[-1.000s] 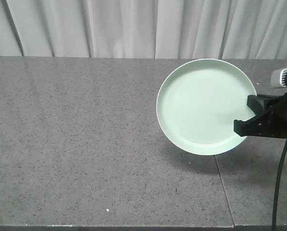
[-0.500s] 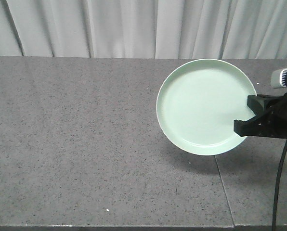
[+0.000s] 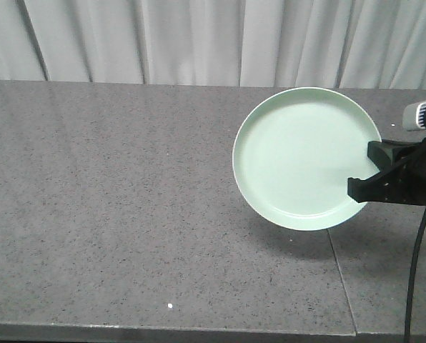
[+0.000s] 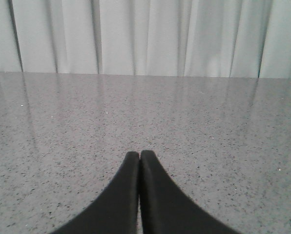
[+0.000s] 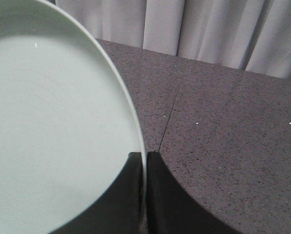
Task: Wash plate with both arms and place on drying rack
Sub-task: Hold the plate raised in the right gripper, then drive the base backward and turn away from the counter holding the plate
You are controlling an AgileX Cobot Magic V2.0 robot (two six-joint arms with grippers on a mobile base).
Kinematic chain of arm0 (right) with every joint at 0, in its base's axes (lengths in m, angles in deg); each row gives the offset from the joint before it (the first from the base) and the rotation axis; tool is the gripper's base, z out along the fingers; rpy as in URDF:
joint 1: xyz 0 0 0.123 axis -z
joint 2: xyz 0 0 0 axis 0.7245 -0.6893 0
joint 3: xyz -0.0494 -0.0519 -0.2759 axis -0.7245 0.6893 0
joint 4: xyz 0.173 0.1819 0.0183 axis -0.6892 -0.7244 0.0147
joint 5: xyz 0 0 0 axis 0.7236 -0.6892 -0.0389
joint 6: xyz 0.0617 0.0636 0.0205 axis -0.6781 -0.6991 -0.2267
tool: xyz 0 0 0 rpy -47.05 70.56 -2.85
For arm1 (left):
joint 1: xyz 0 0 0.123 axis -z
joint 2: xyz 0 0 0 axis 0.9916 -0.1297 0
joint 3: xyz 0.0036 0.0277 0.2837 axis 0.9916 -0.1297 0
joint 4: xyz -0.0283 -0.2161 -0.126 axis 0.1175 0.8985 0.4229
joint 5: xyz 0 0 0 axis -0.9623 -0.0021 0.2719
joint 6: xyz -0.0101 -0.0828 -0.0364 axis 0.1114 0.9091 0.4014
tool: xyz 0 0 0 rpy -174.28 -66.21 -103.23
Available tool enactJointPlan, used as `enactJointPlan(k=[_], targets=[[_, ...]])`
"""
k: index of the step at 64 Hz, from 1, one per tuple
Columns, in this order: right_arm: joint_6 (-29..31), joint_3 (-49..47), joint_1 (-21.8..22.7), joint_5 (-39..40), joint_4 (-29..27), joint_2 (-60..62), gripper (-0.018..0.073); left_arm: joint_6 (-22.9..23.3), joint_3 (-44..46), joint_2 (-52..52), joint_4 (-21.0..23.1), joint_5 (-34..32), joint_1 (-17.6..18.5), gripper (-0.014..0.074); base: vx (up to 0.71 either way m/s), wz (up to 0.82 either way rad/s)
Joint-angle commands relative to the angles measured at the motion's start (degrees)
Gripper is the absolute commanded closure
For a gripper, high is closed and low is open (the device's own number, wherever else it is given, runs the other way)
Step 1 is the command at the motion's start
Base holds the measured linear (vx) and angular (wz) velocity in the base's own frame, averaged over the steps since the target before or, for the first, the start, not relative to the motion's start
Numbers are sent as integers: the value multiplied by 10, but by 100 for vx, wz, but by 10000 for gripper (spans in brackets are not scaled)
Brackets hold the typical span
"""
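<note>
Front view: my plate (image 3: 306,157) is up in the air, tipped on its edge, with its pale green face turned to the camera. It hangs over the right part of the grey stone counter (image 3: 127,200), and its shadow lies on the stone just below it. My right gripper (image 3: 363,170) pinches the plate's right rim. In my right wrist view, one finger lies across the face and the other sits behind the rim.

My left gripper (image 4: 139,153) has its jaws pressed tight together, tip to tip, low over the counter.

A thin seam (image 3: 339,264) runs through the stone under the plate. A white curtain (image 3: 199,36) hangs behind the counter.
</note>
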Motion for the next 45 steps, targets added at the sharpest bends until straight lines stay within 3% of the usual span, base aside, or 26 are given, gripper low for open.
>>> enactJointPlan(k=[1,45], targets=[[1,-16,3,46,0,11,569,3,-9,9,4,-40,0,602,-4,14],[1,-16,3,46,0,11,569,3,-9,9,4,-40,0,602,-6,34]])
